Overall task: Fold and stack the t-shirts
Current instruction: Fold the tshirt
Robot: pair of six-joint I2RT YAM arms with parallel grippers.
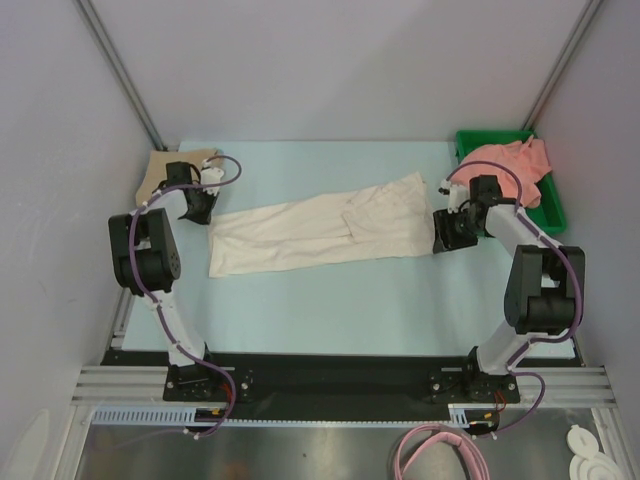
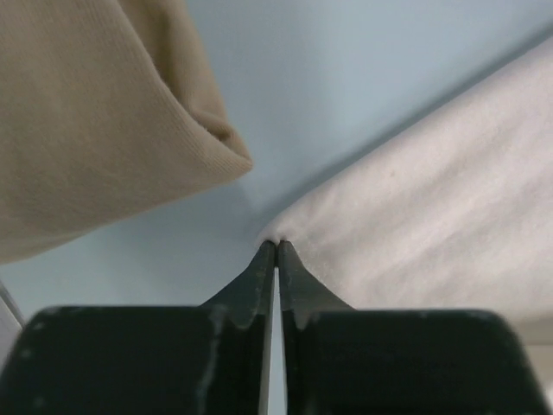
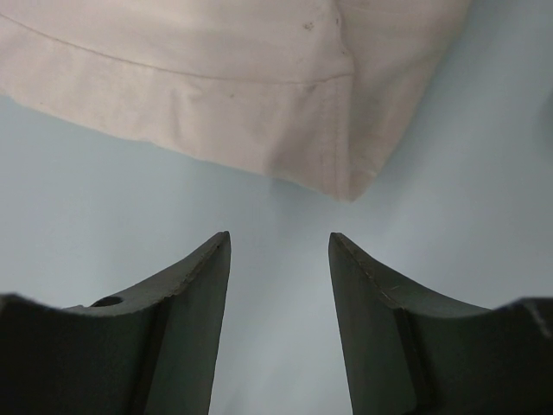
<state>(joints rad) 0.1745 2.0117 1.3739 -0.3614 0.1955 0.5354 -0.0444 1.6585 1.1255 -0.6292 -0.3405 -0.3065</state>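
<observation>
The pale blue bench (image 1: 330,300) carries everything. The largest thing on it is the cream-white t-shirt (image 1: 320,235), which lies stretched in a long band across the middle, its left end nearer and its right end farther. The green tray (image 1: 550,215) sits at the far right corner, and the salmon-pink t-shirt (image 1: 515,165) is heaped in it. The tan-beige t-shirt (image 1: 160,172) is bunched at the far left corner. That makes three shirts, one tray and two arms.

The top view places the left gripper (image 1: 197,210) at the cream shirt's far left corner and the right gripper (image 1: 445,235) just beside its right end, but the jaws are too small to read there.

The wrist views show them. The left gripper (image 2: 276,246) has its fingers pressed together, tips touching the corner of the cream shirt (image 2: 432,199). Whether any cloth is caught between them cannot be told. The tan shirt (image 2: 95,112) lies just left of it, apart from the cream one, with bare bench (image 2: 346,78) between. The right gripper (image 3: 279,242) stands wide apart and holds nothing. A hemmed corner of the cream shirt (image 3: 259,86) lies just beyond its tips, not touching them.
</observation>
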